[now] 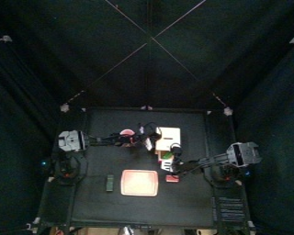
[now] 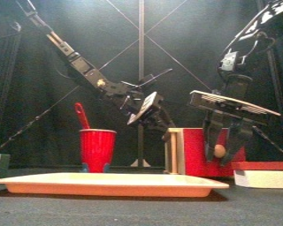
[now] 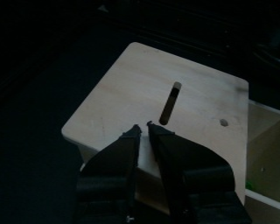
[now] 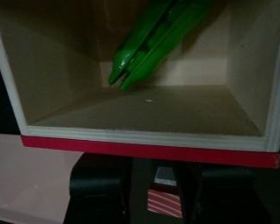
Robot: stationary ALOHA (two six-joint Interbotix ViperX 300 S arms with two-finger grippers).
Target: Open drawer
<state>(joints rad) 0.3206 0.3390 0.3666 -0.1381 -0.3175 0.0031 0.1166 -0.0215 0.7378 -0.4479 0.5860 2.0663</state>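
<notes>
While the left tool [image 3: 145, 130] hangs near the middle of the desk [image 1: 100, 128], its jaws are clenched almost tip to tip on nothing, just above the drawer's [image 1: 172, 140] pale slotted top. The drawer stands right of the desk's middle, between the two arms. Its red-edged compartment, with a green object [image 4: 154, 44] inside, faces the right tool [image 4: 160, 171]. That tool is partly closed, and a small red-and-white piece [image 4: 164, 199] shows between its parted jaws.

Pink tray [image 1: 140, 182]: flat near the table's front edge, wide across the front view.
Red cup [image 2: 96, 148]: upright behind the tray, a red utensil [image 2: 80, 115] standing inside.
</notes>
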